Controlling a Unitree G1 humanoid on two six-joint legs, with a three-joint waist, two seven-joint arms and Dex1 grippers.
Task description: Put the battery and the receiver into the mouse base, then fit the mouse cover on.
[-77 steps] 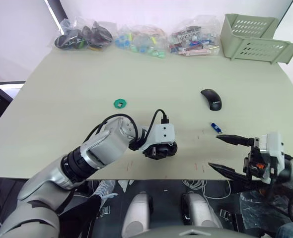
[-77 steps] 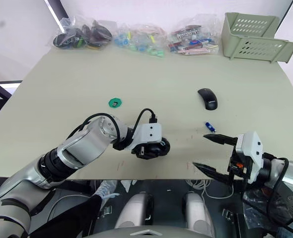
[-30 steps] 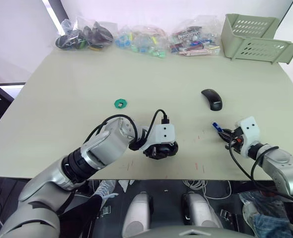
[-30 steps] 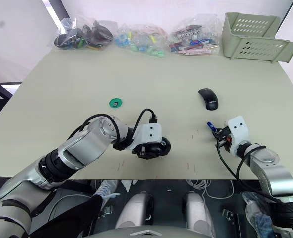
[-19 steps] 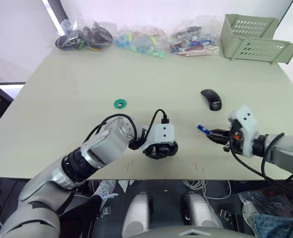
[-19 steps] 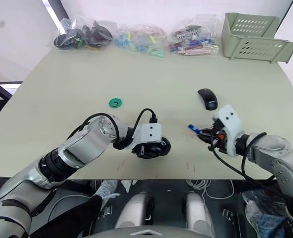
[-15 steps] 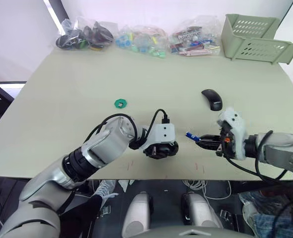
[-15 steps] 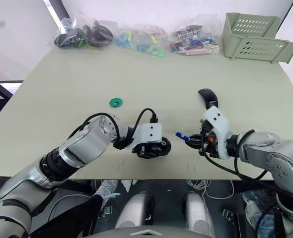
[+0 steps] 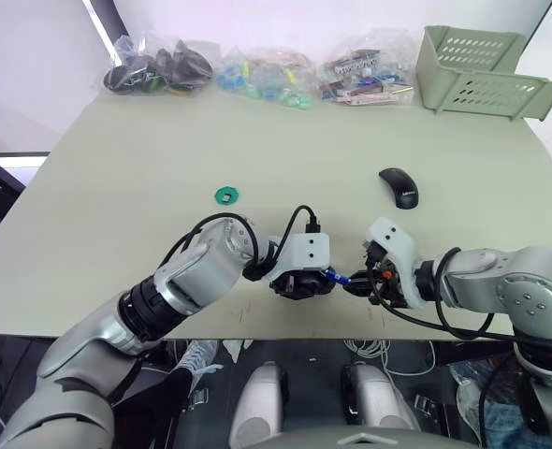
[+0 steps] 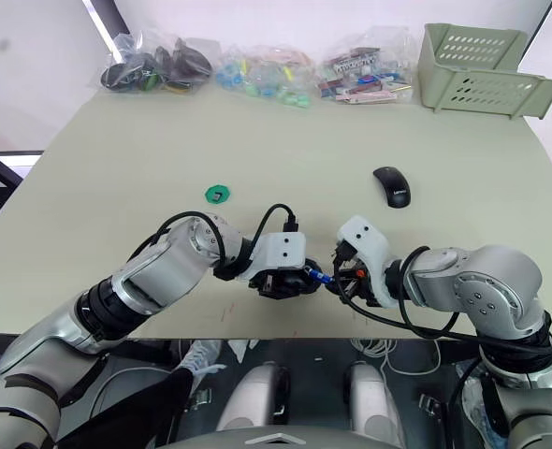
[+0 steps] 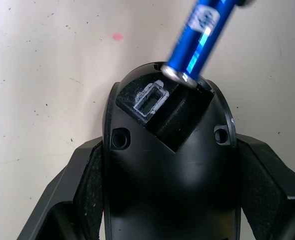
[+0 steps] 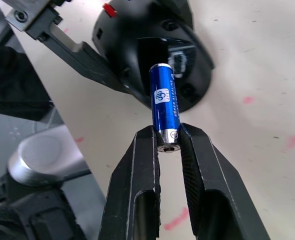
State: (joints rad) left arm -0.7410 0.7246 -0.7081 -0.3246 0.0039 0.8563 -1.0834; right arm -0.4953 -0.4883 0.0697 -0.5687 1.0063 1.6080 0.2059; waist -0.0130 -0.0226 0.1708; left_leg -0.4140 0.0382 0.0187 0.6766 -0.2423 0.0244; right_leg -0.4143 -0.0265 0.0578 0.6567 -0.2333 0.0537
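A pale green table [image 9: 145, 178] stands before a white wall; the left gripper [image 11: 167, 200] clamps the mouse base [image 11: 170, 150] near the front edge; the right gripper [image 12: 168, 140] pinches the battery [image 12: 165, 105], its long axis pointing into the base's open compartment, tip touching.

arms: silver-grey shells, black ribbed joints | wrists: white camera blocks, black cables | jaws: black

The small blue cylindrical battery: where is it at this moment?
The small blue cylindrical battery is pinched in the right hand, its free end at the black oval mouse base gripped by the left hand.
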